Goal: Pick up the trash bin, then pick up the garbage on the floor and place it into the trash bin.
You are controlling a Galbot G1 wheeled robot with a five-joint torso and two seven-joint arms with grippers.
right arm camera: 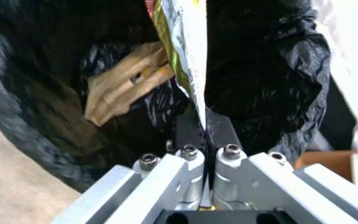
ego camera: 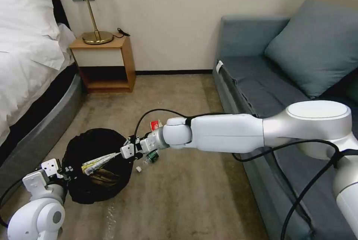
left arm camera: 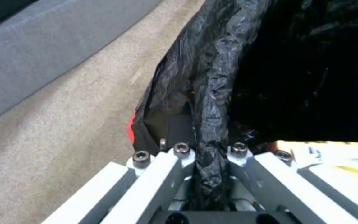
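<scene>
The trash bin (ego camera: 97, 165) sat on the carpet (ego camera: 179, 195) between the bed (ego camera: 30, 83) on the left and the sofa (ego camera: 283, 94) on the right. Crumpled paper (right arm camera: 121, 84) lay in it. A mini bottle (ego camera: 151, 157) lay just right of the bin, a snack packet (ego camera: 155, 124) behind that. The nightstand (ego camera: 104, 63) stood against the far wall.

I am working in a bedroom, hotel-like in its look. To my far left a bed (ego camera: 26, 57) with white sheets and a pillow (ego camera: 26, 3) stands beside a wooden nightstand (ego camera: 106, 63) bearing a brass lamp (ego camera: 93, 16). On my right runs a blue-grey sofa (ego camera: 253, 79) with a cushion (ego camera: 313, 46). Beige carpet (ego camera: 179, 191) covers the floor.
</scene>
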